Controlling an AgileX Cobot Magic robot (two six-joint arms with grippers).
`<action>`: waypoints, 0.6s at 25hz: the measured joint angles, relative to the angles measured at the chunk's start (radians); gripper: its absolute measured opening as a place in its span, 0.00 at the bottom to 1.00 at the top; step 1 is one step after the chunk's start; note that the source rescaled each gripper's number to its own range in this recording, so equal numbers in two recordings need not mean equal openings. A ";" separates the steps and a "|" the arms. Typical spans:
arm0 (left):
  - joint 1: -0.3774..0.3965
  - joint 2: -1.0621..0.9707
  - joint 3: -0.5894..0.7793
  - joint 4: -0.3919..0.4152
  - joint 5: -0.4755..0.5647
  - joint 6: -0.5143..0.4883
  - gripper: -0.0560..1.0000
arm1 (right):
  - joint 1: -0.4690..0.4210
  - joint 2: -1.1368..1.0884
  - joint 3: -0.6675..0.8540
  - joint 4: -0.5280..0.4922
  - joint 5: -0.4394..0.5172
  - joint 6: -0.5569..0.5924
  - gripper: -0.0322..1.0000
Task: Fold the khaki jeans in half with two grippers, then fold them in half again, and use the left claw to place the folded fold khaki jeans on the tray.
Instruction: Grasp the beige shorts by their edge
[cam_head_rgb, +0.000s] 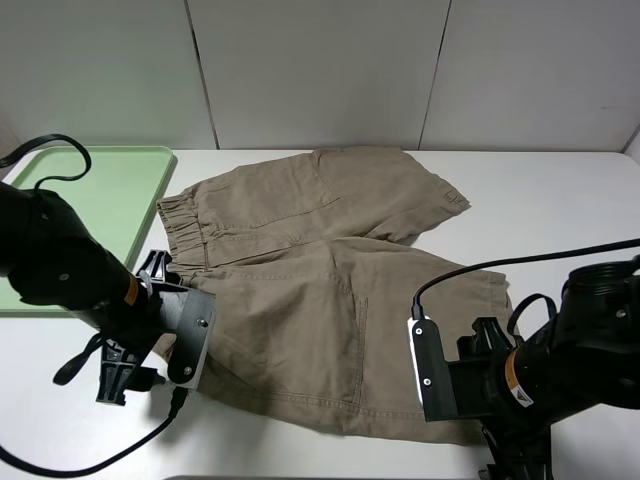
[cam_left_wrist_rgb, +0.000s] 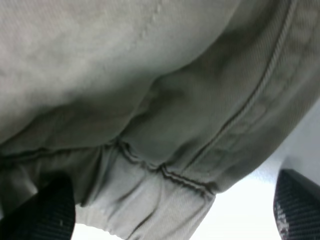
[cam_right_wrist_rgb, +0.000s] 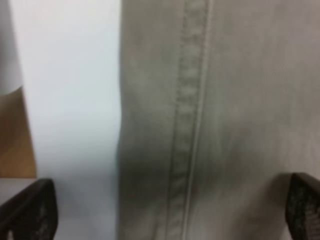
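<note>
- khaki shorts (cam_head_rgb: 320, 290) lie unfolded on the white table (cam_head_rgb: 560, 200), centre of frame, waistband at left, legs at right
- pale-green tray (cam_head_rgb: 110, 190) is upper left, its right edge just beside the waistband; can't tell if they touch
- left gripper (cam_left_wrist_rgb: 170, 212) is lower left at the waistband's lower end, jaws spread wide, gathered elastic edge between them, not pinched
- right gripper (cam_right_wrist_rgb: 167, 210) is lower right over the lower leg's stitched hem, jaws spread wide, gripping nothing
</note>
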 joint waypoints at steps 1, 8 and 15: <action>0.000 0.001 0.000 0.000 -0.002 -0.001 0.84 | 0.000 0.008 -0.001 -0.006 0.000 0.000 1.00; 0.000 0.003 0.000 0.000 -0.019 -0.009 0.84 | 0.001 0.060 -0.022 -0.029 0.023 0.011 1.00; 0.000 0.005 0.000 0.000 -0.038 -0.012 0.84 | 0.009 0.066 -0.026 -0.177 0.048 0.231 1.00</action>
